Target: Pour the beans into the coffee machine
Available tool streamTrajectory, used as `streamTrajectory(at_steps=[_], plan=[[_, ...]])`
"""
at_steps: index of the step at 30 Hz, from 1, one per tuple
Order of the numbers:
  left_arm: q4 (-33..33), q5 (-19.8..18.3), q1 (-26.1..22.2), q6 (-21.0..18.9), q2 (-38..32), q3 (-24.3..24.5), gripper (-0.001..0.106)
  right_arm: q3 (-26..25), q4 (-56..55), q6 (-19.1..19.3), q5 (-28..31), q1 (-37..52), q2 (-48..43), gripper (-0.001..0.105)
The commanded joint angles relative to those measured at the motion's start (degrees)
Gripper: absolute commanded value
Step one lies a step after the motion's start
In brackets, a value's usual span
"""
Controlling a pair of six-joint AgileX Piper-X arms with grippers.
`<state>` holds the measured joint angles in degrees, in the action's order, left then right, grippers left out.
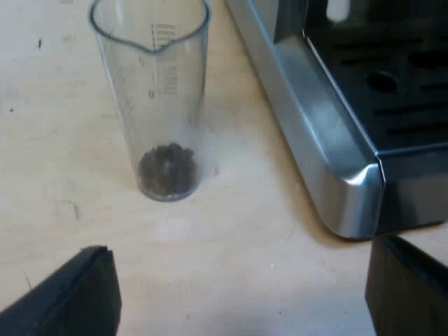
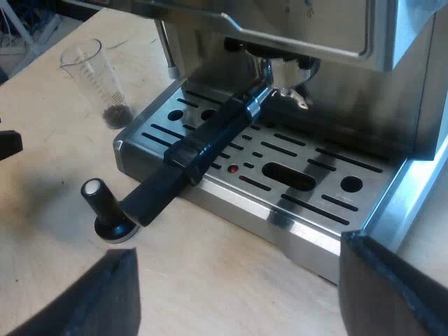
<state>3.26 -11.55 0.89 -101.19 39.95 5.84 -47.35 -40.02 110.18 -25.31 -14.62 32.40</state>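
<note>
A clear measuring glass [image 1: 157, 98] stands upright on the pale wooden table, with a small heap of coffee beans [image 1: 166, 171] at its bottom. My left gripper [image 1: 241, 301] hangs open just short of the glass, nothing between its fingers [image 1: 70, 297]. The glass [image 2: 94, 77] also stands beside the espresso machine [image 2: 301, 42] in the right wrist view. My right gripper [image 2: 238, 301] is open above the table, facing the machine's drip tray [image 2: 280, 164]. The metal holder is locked under the machine's head, its dark handle [image 2: 203, 143] reaching out over the tray.
A tamper with a black knob [image 2: 105, 206] stands on the table by the tip of the holder's handle. The steel corner of the machine's base [image 1: 343, 182] lies close to the glass. Bare table [image 1: 231, 245] separates the left gripper from the glass.
</note>
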Motion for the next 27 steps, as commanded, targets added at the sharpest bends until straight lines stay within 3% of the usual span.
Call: streamTrajectory(at_steps=[1,14,19,23,27], plan=[[2.94,0.57,0.26,-0.31,2.32,0.27,0.074,-0.67,0.37,1.04,-0.38,-0.03,-0.18,0.062],[16.02,0.57,0.26,1.14,16.04,0.27,0.074,-0.67,0.37,1.04,-0.38,-0.03,-0.18,0.062],[21.73,3.07,0.26,1.66,19.48,0.27,0.074,-0.67,0.37,1.04,-0.38,-0.03,-0.18,0.062],[26.2,3.17,0.26,4.32,21.16,0.27,0.074,-0.67,0.37,1.04,-0.38,-0.03,-0.18,0.062],[29.32,3.17,0.26,4.3,22.48,0.27,0.074,-0.67,0.37,1.04,-0.38,-0.03,-0.18,0.062]])
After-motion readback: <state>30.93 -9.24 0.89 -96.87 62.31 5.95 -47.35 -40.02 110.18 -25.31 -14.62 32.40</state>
